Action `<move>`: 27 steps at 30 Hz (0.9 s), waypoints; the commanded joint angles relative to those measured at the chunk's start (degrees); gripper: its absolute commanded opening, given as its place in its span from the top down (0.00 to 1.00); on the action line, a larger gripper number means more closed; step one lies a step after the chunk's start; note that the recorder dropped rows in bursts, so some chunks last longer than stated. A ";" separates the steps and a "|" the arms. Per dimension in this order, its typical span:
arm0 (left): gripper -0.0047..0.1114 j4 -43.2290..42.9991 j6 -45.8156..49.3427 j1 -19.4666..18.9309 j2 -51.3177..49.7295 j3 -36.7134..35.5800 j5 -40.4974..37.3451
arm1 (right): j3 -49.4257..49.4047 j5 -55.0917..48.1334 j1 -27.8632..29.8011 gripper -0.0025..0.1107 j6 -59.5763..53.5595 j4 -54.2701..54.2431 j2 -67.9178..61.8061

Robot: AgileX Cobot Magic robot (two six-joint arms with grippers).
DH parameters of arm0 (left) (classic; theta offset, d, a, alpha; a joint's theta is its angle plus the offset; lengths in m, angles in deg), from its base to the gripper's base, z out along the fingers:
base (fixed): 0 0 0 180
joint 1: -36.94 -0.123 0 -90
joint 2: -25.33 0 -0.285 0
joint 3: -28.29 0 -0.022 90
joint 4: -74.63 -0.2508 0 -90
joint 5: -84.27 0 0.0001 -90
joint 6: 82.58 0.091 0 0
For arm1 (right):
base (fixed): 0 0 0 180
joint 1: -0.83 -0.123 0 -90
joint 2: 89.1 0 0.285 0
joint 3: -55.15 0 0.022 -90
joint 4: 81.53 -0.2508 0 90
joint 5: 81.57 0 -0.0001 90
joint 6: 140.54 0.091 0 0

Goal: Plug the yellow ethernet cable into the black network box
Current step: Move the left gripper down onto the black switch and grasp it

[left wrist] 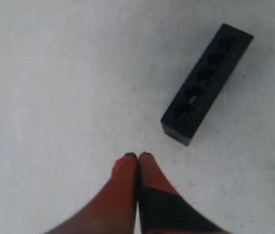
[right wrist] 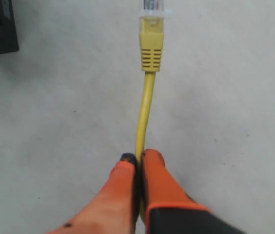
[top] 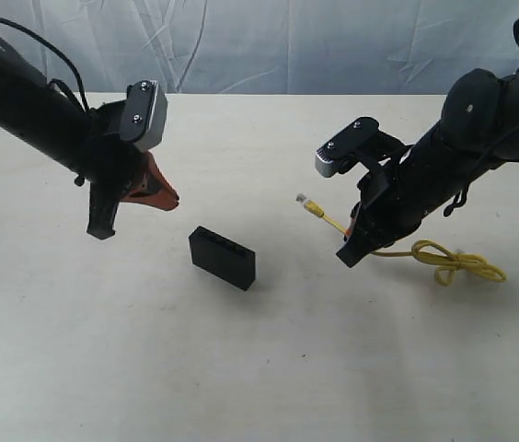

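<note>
Your right jaws are clamped on the thin yellow ethernet cable [right wrist: 145, 107] a little behind its clear plug, over the pale bench [top: 103, 368]. The small matte black network box [top: 222, 258] lies between the arms, well apart from the plug and off to one side of its line, long axis slanting. The left jaws are together and empty. There is one cable and one box.

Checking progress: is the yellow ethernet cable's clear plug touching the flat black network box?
Apart: exterior view shows bare table between clear plug and black box.
</note>
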 commanded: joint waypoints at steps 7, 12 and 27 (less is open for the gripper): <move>0.59 -1.25 7.48 2.72 -2.16 0.34 -1.95 | -0.13 0.32 0.38 0.98 0.07 -0.16 -3.12; 0.56 -1.25 7.48 4.59 -4.88 0.34 -0.07 | -0.13 0.55 0.38 0.98 0.07 -0.16 -3.12; 0.69 0.86 7.48 7.61 -7.51 0.34 5.01 | -0.13 0.65 0.38 0.98 0.07 -0.16 -3.12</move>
